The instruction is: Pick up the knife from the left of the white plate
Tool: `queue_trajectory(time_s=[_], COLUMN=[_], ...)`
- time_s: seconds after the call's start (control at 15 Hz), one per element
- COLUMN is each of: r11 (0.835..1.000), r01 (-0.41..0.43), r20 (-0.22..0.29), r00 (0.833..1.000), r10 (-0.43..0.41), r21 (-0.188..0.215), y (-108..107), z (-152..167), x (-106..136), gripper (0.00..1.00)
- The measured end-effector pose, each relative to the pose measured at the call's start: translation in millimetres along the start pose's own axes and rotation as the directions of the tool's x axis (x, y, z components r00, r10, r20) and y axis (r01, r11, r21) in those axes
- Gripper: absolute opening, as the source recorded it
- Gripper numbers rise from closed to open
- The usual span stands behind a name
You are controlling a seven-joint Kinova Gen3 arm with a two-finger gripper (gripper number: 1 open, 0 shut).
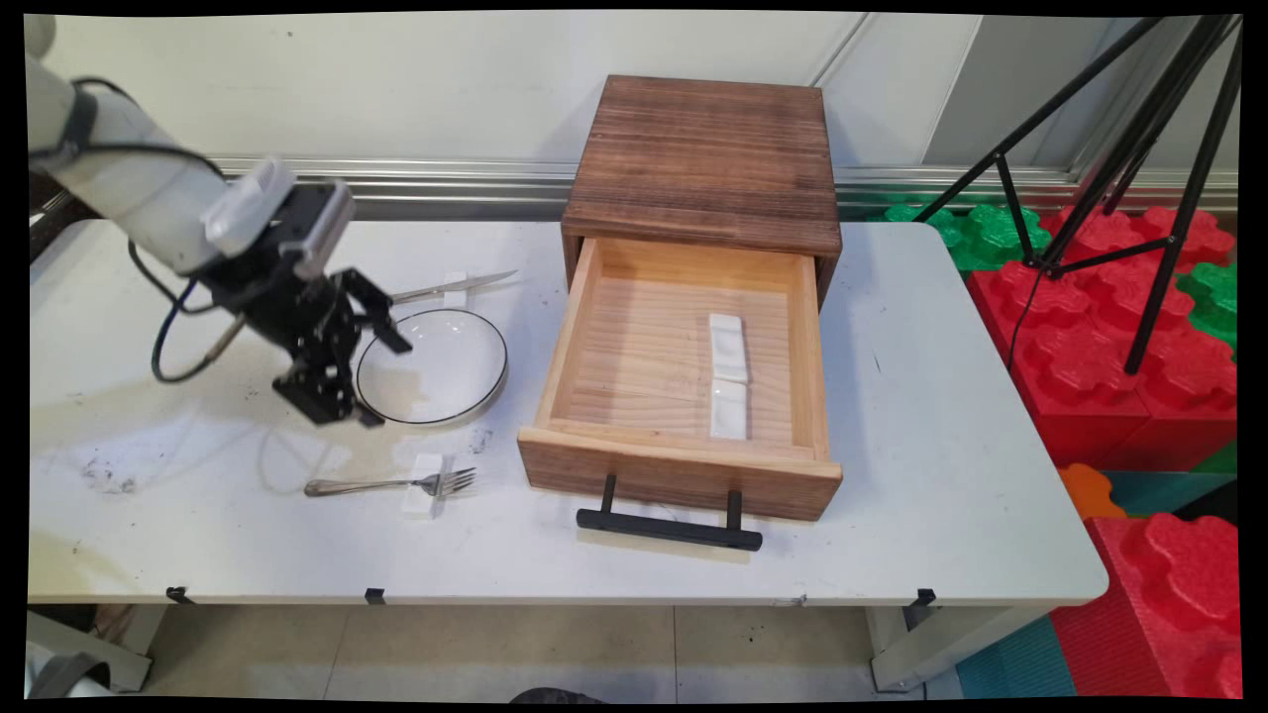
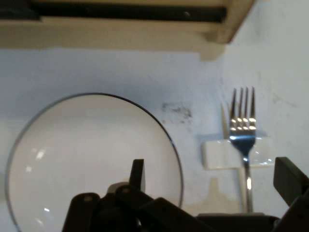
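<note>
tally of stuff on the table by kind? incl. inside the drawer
Plate: 1
Fork: 1
Knife: 1
White cutlery rests: 4 (under fork, under knife, two in drawer)
Wooden drawer box, drawer open: 1
Total: 8

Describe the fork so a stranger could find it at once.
Start at the open wooden drawer mid-table and look left of its front corner. There lies the fork, tines propped on a small white rest, nearer the table's front edge than the white plate; the knife lies beyond that plate.
</note>
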Motion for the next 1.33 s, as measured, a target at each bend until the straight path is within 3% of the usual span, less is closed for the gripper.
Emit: queue_trajectory(time_s=[0.53,1.33], r11=[0.995,0.978], r01=[-0.007,0.024], r20=[-0.022,0.078], r00=[1.000,0.996], r10=[0.010,-0.041], r21=[0.100,0.208], y=[-52,-145], z=[-26,10], x=[0,-35], gripper=[1.00,1.00])
